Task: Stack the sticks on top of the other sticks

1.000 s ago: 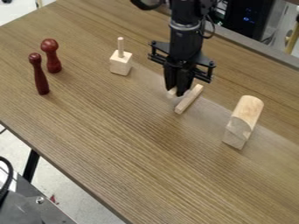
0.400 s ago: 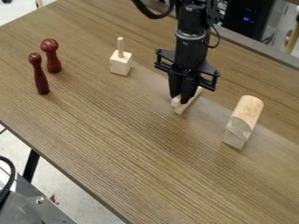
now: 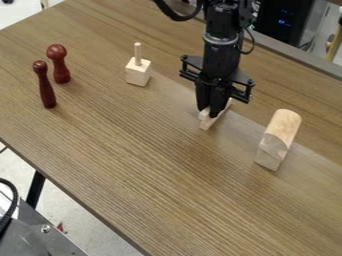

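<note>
The black gripper (image 3: 208,113) hangs over the middle of the table, shut on a short pale wooden stick (image 3: 203,115) whose end pokes out at the fingers' left side. Right behind and below it lies another pale stick (image 3: 207,125), slanting from lower left to upper right, with its middle hidden by the fingers. The held stick overlaps the lying one in the view; whether the two touch, I cannot tell.
To the right, a rounded wooden block rests on a pale block (image 3: 270,156). A small cube with an upright peg (image 3: 138,73) stands at the upper left. Two dark red pins (image 3: 61,70), (image 3: 47,93) stand farther left.
The gripper has moved right and slightly down, carrying the held stick from beside the lying stick to over its near part. The other objects have stayed put.
</note>
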You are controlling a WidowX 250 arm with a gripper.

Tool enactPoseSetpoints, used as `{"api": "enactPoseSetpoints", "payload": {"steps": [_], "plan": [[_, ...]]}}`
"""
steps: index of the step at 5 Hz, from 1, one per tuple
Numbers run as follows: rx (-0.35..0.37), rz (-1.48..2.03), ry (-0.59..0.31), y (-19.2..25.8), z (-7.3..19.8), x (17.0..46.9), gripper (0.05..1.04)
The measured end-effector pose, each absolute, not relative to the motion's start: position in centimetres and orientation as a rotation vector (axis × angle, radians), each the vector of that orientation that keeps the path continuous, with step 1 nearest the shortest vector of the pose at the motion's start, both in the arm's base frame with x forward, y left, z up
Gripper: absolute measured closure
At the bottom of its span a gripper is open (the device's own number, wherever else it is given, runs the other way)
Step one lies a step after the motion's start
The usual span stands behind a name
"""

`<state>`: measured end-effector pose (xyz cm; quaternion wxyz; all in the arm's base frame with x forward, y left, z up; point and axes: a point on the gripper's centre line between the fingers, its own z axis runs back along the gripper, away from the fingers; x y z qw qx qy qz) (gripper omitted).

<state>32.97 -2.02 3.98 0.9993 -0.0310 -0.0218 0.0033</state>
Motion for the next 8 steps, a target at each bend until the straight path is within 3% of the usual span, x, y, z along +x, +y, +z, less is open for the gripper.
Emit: {"api": "enactPoseSetpoints", "payload": {"steps": [5,6,7,8], "plan": [[-0.045,-0.003,-0.06,-2.0,2.9,33.6,0.918],[-0.038,-0.001,-0.034,-2.2,2.2,33.0,0.685],[-0.042,0.005,-0.032,-2.3,2.2,32.9,0.363],[-0.051,0.014,-0.063,-2.2,3.7,33.0,0.107]]}}
